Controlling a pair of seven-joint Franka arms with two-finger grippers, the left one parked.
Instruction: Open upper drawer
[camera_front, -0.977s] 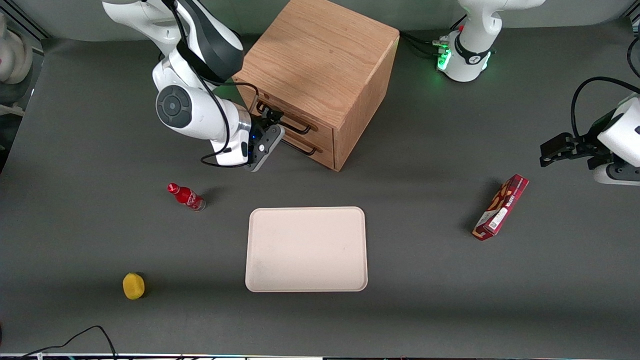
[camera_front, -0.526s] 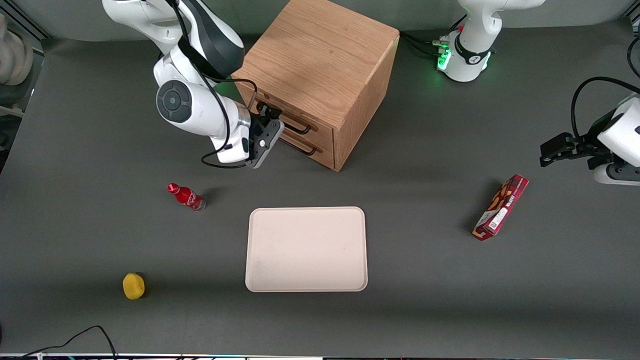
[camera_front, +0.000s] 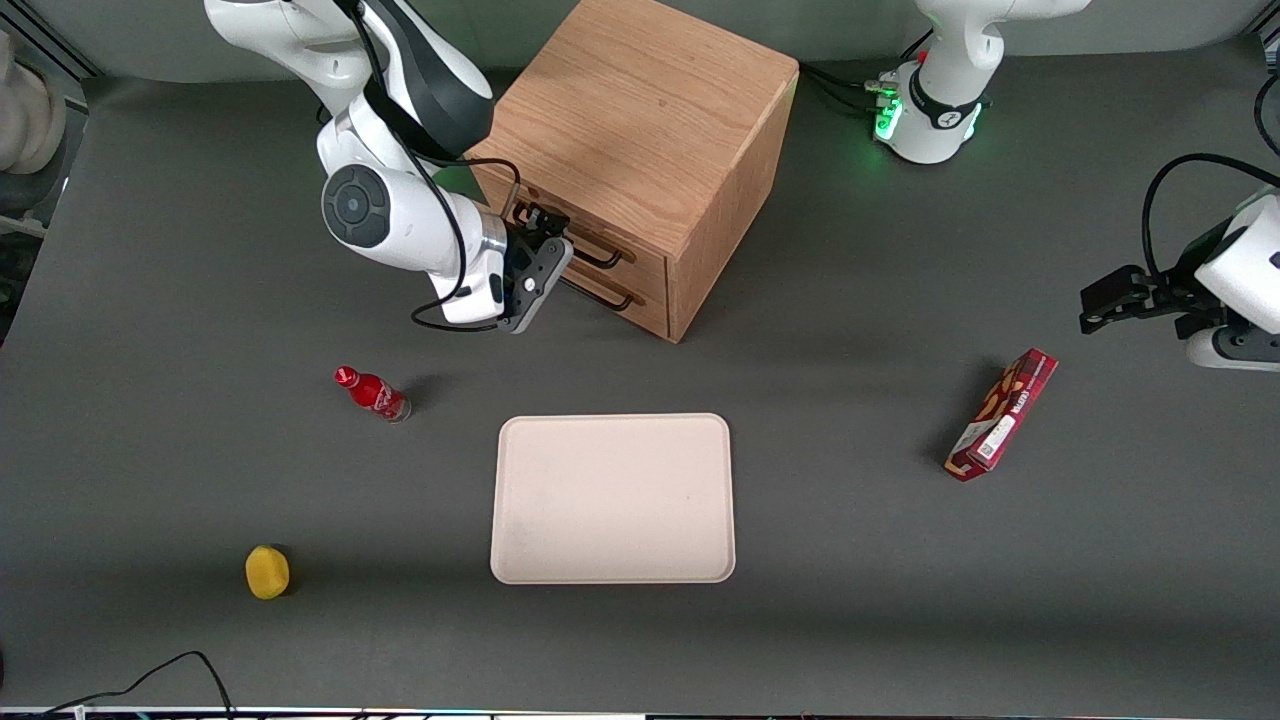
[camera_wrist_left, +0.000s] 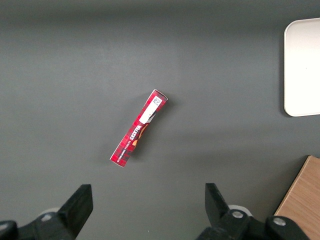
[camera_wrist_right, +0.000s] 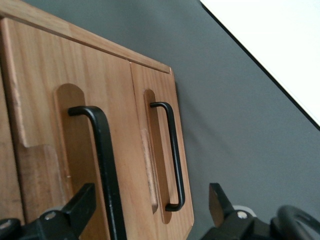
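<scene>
The upper drawer (camera_front: 590, 240) sat shut in the oak cabinet (camera_front: 640, 130), directly above the bottom drawer (camera_front: 610, 290); its front faced diagonally toward the working arm's end of the table and the front camera, with its long black handle (camera_wrist_right: 102, 165) running level along that front. The gripper (camera_front: 545, 228) was right at that handle with its fingers (camera_wrist_right: 75, 210) spread apart, one on each side of the bar, not clamped on it. A beige tray (camera_front: 613, 498) lay nearer the front camera, a red bottle (camera_front: 372, 393) near it.
</scene>
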